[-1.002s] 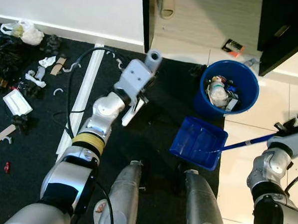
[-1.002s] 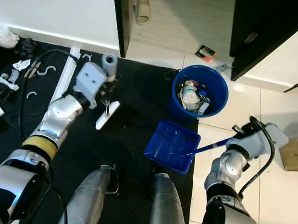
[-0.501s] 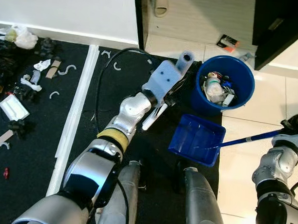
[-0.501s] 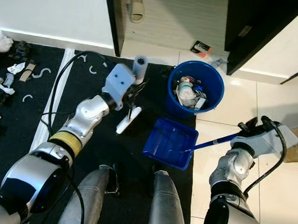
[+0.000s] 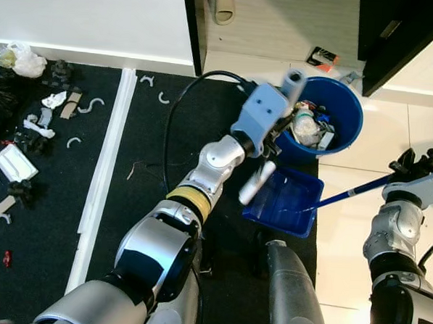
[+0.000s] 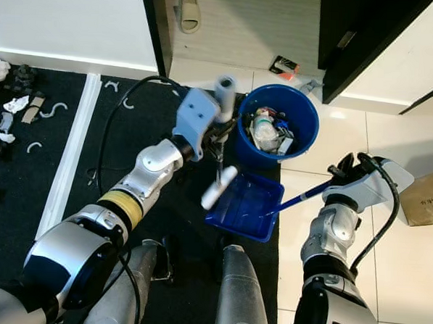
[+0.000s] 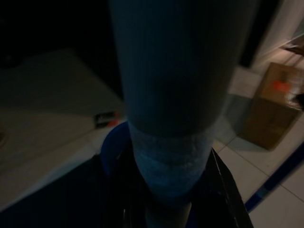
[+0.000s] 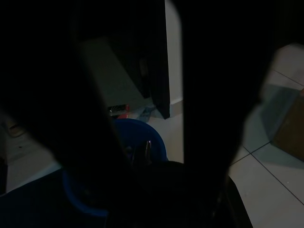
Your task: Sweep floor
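Observation:
My left gripper (image 5: 275, 133) is shut on a hand brush: its grey handle (image 5: 292, 82) sticks up beside the blue bucket (image 5: 348, 109), and its white head (image 5: 257, 182) hangs over the left edge of the blue dustpan (image 5: 285, 203). The grey handle (image 7: 175, 95) looms close in the left wrist view. The dustpan lies on the black mat just below the bucket, which holds trash. My right gripper (image 5: 414, 166) is shut on the dustpan's long blue handle (image 5: 349, 192) over the white tiles. Several bits of litter (image 5: 30, 116) lie on the mat at far left.
A white strip (image 5: 104, 163) runs along the mat, and a black cable (image 5: 179, 109) loops from my left arm. A slipper (image 5: 225, 6) lies by the doorway, with a black door (image 5: 397, 33) at upper right. A cardboard box (image 6: 425, 198) stands on the tiles.
My left arm has swung the brush rightwards across the mat, from its middle to the dustpan's edge beside the bucket. The right gripper keeps the dustpan by the bucket. The view has shifted slightly.

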